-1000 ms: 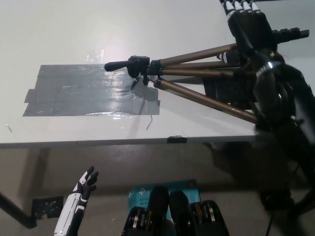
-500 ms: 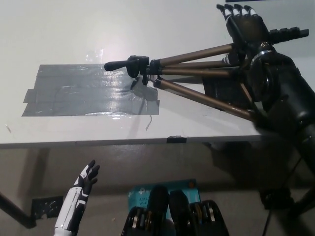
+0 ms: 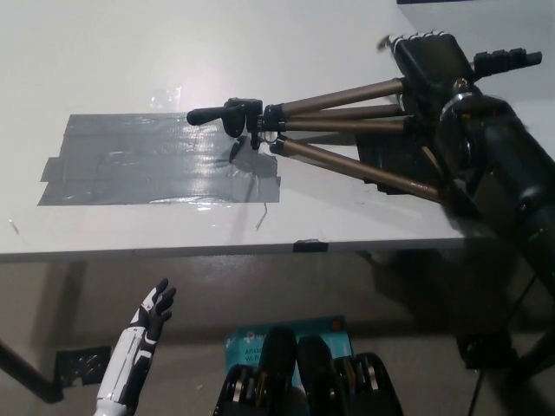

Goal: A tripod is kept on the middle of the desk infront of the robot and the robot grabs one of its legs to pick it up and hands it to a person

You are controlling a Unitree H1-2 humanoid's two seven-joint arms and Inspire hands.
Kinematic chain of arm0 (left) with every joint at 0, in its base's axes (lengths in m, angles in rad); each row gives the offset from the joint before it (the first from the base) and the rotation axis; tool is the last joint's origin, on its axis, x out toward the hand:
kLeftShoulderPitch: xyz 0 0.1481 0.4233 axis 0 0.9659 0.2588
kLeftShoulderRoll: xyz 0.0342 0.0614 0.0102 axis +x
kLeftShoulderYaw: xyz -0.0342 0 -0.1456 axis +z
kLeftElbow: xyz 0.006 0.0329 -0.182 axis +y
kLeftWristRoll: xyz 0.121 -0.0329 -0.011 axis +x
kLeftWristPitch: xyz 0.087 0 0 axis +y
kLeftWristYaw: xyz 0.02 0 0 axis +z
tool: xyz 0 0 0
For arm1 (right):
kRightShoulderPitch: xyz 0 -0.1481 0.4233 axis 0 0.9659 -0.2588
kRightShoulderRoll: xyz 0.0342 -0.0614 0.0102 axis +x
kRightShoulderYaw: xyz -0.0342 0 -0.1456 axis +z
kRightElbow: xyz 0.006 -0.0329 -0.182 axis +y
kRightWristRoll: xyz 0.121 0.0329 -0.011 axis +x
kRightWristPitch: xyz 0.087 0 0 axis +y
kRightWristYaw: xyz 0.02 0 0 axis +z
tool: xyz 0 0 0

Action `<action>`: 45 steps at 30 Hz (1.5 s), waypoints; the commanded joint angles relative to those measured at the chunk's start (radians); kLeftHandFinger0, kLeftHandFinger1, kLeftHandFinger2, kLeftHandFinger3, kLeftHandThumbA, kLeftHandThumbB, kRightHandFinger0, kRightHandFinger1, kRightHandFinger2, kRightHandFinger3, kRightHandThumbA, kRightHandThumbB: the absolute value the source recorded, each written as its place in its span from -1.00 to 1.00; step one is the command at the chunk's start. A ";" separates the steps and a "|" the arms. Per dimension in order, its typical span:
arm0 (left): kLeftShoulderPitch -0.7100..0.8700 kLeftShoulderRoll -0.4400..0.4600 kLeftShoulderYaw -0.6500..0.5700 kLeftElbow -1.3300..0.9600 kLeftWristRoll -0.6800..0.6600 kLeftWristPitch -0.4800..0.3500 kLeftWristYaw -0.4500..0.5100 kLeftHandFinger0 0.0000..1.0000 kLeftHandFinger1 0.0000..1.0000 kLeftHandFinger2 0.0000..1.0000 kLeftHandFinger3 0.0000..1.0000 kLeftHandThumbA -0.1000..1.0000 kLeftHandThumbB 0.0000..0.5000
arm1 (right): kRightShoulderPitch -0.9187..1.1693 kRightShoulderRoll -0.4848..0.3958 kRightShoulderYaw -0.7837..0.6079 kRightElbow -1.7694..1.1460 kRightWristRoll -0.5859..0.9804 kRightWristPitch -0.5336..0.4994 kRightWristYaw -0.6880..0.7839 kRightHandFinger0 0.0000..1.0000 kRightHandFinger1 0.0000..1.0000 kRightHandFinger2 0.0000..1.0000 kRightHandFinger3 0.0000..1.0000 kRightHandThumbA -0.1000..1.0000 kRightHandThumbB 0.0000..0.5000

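Observation:
The tripod (image 3: 286, 117) lies on its side in the middle of the white desk (image 3: 364, 221), its black head and handle (image 3: 227, 114) pointing left. Its bronze legs (image 3: 347, 165) fan out to the right. My black right hand (image 3: 429, 65) sits right over the upper legs near their far ends, its back toward the camera and covering them there. Whether it grips a leg is hidden. My white left hand (image 3: 149, 322) rests low at the lower left, below the desk's front edge, open and holding nothing.
A large patch of grey tape (image 3: 147, 160) covers the desk left of the tripod head. The desk's front edge (image 3: 217, 252) runs across the picture. A blue box (image 3: 260, 336) lies on the floor below. A ribbed black part (image 3: 507, 59) shows at the far right.
My right hand has tipped forward and come down onto the upper legs. The tripod's handle has shifted slightly to the right. The left hand has barely moved.

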 commanded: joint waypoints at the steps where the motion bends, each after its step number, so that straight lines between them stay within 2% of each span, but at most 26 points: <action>1: 0.017 -0.004 -0.003 -0.032 0.034 -0.002 0.013 1.00 1.00 1.00 1.00 1.00 -0.55 | -0.077 -0.006 0.057 0.066 -0.117 -0.188 -0.664 -1.00 -0.48 0.43 0.37 -1.00 0.23; 5: 0.025 -0.006 -0.003 -0.038 0.052 -0.001 0.024 1.00 1.00 1.00 1.00 1.00 -0.56 | -0.075 0.005 0.060 0.071 -0.120 -0.204 -0.735 -1.00 -0.56 0.40 0.38 -1.00 0.08; 6: 0.027 -0.006 -0.003 -0.038 0.055 0.000 0.025 1.00 1.00 1.00 1.00 1.00 -0.57 | -0.073 0.006 0.053 0.058 -0.112 -0.215 -0.730 -1.00 -0.42 0.53 0.52 -1.00 -0.11; 7: 0.028 -0.006 -0.003 -0.038 0.056 0.000 0.026 1.00 1.00 1.00 1.00 1.00 -0.59 | -0.073 0.006 0.047 0.047 -0.107 -0.222 -0.728 -1.00 -0.37 0.57 0.59 -1.00 -0.20; 9: 0.028 -0.004 -0.002 -0.040 0.060 0.002 0.026 1.00 1.00 1.00 1.00 1.00 -0.59 | -0.072 0.006 0.036 0.026 -0.097 -0.229 -0.724 -1.00 -0.27 0.62 0.75 -1.00 -0.26; 10: 0.028 -0.004 -0.002 -0.041 0.060 0.001 0.025 1.00 1.00 1.00 1.00 1.00 -0.63 | -0.074 0.006 0.030 0.011 -0.094 -0.232 -0.724 -0.99 -0.17 0.67 0.88 -1.00 -0.22; 11: 0.020 -0.003 0.000 -0.040 0.060 0.001 0.025 1.00 1.00 1.00 1.00 1.00 -0.65 | -0.085 0.006 0.024 -0.001 -0.091 -0.238 -0.733 -1.00 -0.15 0.67 0.95 -1.00 -0.19; 14: 0.013 -0.005 0.001 -0.037 0.062 0.001 0.027 1.00 1.00 1.00 1.00 1.00 -0.66 | -0.100 0.001 0.025 -0.034 -0.103 -0.231 -0.731 -1.00 -0.13 0.70 0.99 -1.00 -0.21; 16: 0.016 -0.006 0.003 -0.046 0.049 0.019 0.019 1.00 1.00 1.00 1.00 1.00 -0.61 | -0.109 -0.003 0.023 -0.066 -0.107 -0.234 -0.710 -0.99 0.04 0.83 1.00 -1.00 -0.26; 17: 0.017 -0.006 0.002 -0.052 0.046 0.031 0.015 1.00 1.00 1.00 1.00 1.00 -0.56 | -0.113 -0.005 0.023 -0.074 -0.110 -0.239 -0.717 -1.00 0.02 0.83 0.99 -1.00 -0.26; 19: 0.019 -0.005 0.001 -0.059 0.042 0.040 0.009 1.00 1.00 1.00 1.00 1.00 -0.59 | -0.119 -0.005 0.020 -0.086 -0.113 -0.241 -0.722 -1.00 -0.03 0.79 0.95 -1.00 -0.22; 20: 0.022 -0.001 0.000 -0.058 0.037 0.036 0.003 1.00 1.00 1.00 1.00 1.00 -0.64 | -0.124 -0.004 0.015 -0.109 -0.114 -0.233 -0.714 -1.00 -0.19 0.63 0.87 -1.00 -0.23; 21: 0.022 -0.001 0.000 -0.058 0.036 0.035 0.002 1.00 1.00 1.00 1.00 1.00 -0.65 | -0.125 -0.004 0.014 -0.112 -0.114 -0.232 -0.712 -1.00 -0.25 0.57 0.85 -1.00 -0.23; 22: 0.013 0.003 -0.001 -0.049 0.031 0.033 -0.004 1.00 1.00 1.00 1.00 1.00 -0.70 | -0.133 -0.004 0.008 -0.127 -0.115 -0.225 -0.703 -1.00 -0.41 0.41 0.68 -1.00 -0.25; 24: 0.009 0.006 -0.002 -0.046 0.031 0.032 -0.006 1.00 1.00 1.00 1.00 1.00 -0.73 | -0.139 -0.003 0.005 -0.129 -0.115 -0.228 -0.702 -1.00 -0.42 0.39 0.58 -1.00 -0.28; 27: 0.010 0.007 -0.003 -0.048 0.031 0.046 -0.010 1.00 1.00 1.00 1.00 1.00 -0.73 | -0.158 0.009 0.011 -0.101 -0.115 -0.257 -0.722 -1.00 -0.45 0.41 0.51 -1.00 -0.15; 30: 0.006 0.013 0.000 -0.056 0.045 0.061 -0.006 1.00 1.00 1.00 1.00 1.00 -0.75 | -0.181 0.022 0.013 -0.076 -0.118 -0.263 -0.729 -1.00 -0.53 0.41 0.52 -1.00 -0.17; 31: 0.009 0.013 -0.001 -0.061 0.047 0.066 -0.005 1.00 1.00 1.00 1.00 0.98 -0.75 | -0.181 0.023 0.015 -0.078 -0.121 -0.261 -0.722 -1.00 -0.52 0.46 0.57 -1.00 -0.24; 32: 0.011 0.012 -0.001 -0.063 0.044 0.064 -0.007 1.00 1.00 1.00 1.00 0.88 -0.78 | -0.181 0.026 0.017 -0.086 -0.125 -0.253 -0.704 -1.00 -0.48 0.54 0.64 -1.00 -0.21; 35: 0.006 0.017 -0.002 -0.059 0.034 0.059 -0.014 1.00 1.00 1.00 1.00 0.76 -0.80 | -0.190 0.030 0.020 -0.094 -0.139 -0.239 -0.699 -1.00 -0.48 0.57 0.66 -1.00 -0.17; 40: -0.004 0.017 -0.006 -0.053 0.040 0.060 -0.014 1.00 1.00 1.00 1.00 0.76 -0.65 | -0.218 0.038 0.025 -0.078 -0.156 -0.238 -0.718 -1.00 -0.50 0.55 0.60 -1.00 -0.08; 42: 0.015 0.014 -0.010 -0.065 0.038 0.061 -0.017 1.00 1.00 1.00 1.00 0.69 -0.77 | -0.211 0.046 0.021 -0.076 -0.153 -0.261 -0.740 -1.00 -0.58 0.50 0.49 -1.00 -0.06; 44: 0.003 0.019 -0.013 -0.062 0.052 0.057 -0.016 1.00 1.00 1.00 1.00 0.64 -0.87 | -0.223 0.049 0.022 -0.064 -0.154 -0.267 -0.750 -1.00 -0.71 0.40 0.37 -1.00 -0.16; 45: 0.001 0.019 -0.013 -0.062 0.053 0.058 -0.015 1.00 1.00 1.00 1.00 0.63 -0.85 | -0.226 0.050 0.023 -0.063 -0.156 -0.266 -0.751 -1.00 -0.73 0.41 0.65 -1.00 0.07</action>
